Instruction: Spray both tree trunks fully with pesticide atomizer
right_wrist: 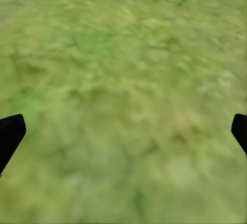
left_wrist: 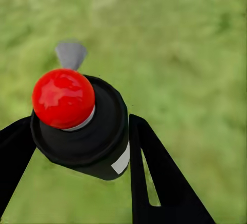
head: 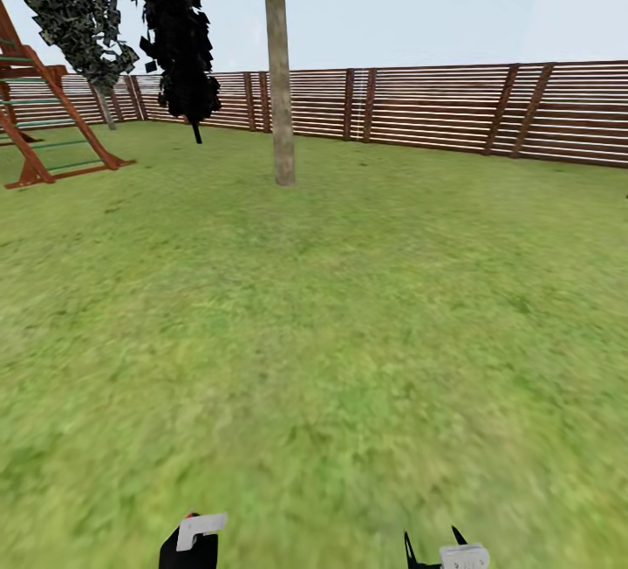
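Left pincer (left_wrist: 77,147) clamps atomizer (left_wrist: 82,126), label mostly hidden; right pincer (right_wrist: 123,131) wide.

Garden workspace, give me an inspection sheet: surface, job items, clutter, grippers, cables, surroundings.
Surface: green grass lawn, flat, blurry up close.
Job's things: black atomizer with a red knob and white label, between the left gripper's fingers; one tree trunk straight ahead, bare, no spray specks seen on it.
Clutter: nothing seen on the grass.
Grippers: left gripper shut on the atomizer; right gripper open, holding nothing, over grass.
Cables: nothing seen.
Surroundings: brown slat fence along the back, red-brown wooden play frame at the left, dark foliage overhead.
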